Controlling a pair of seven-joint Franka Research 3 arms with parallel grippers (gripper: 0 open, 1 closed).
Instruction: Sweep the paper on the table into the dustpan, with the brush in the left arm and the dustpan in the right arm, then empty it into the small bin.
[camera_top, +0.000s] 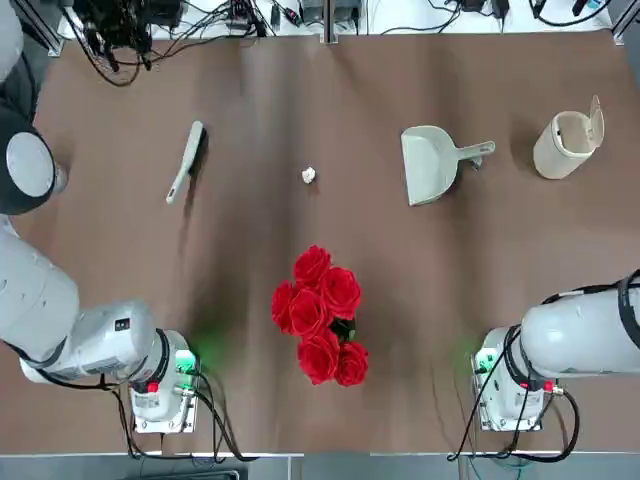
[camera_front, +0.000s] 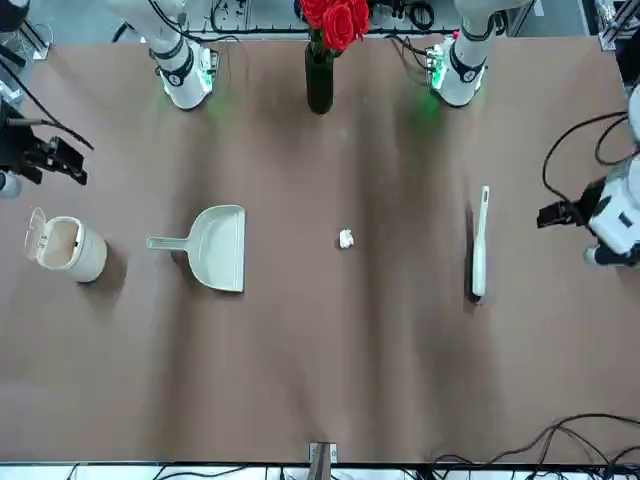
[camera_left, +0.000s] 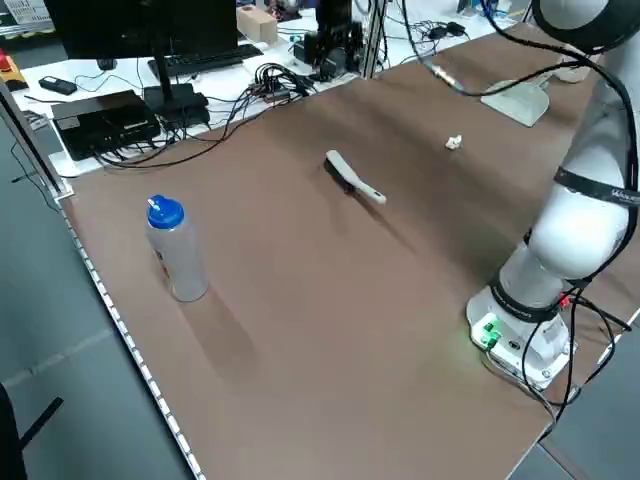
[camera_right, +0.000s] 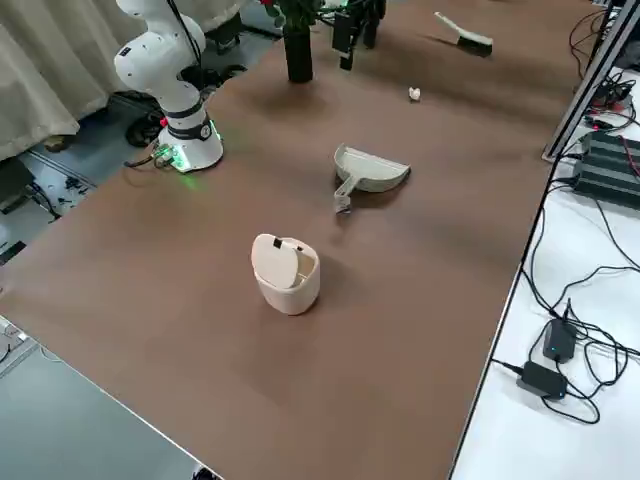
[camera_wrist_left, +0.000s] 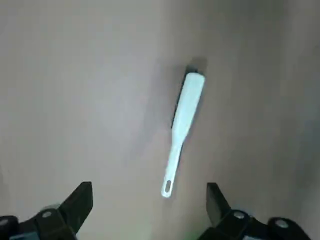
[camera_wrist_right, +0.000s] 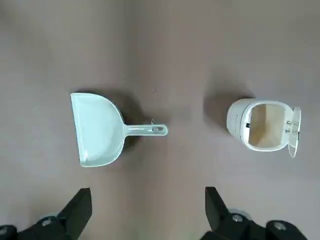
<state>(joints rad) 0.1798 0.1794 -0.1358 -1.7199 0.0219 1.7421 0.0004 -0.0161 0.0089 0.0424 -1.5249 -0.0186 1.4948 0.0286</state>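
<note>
The paper (camera_top: 309, 176), a tiny white ball, lies mid-table on the brown table (camera_top: 250, 250). To its left lies the brush (camera_top: 186, 160), white handle toward me. The dustpan (camera_top: 432, 163) lies to the right of the paper, its handle pointing toward the small bin (camera_top: 567, 143), whose flap lid stands open. My left gripper (camera_wrist_left: 148, 190) hangs open high above the brush (camera_wrist_left: 182, 125), holding nothing. The right gripper (camera_wrist_right: 147, 192) is open too, high over the table, looking down on the dustpan (camera_wrist_right: 97, 130) and bin (camera_wrist_right: 262, 125).
A dark vase of red roses (camera_top: 320, 315) stands between the arm bases at the near side. A water bottle with a blue cap (camera_left: 175, 250) stands at the table's left edge. Cables and equipment (camera_top: 120, 30) lie beyond the far edge.
</note>
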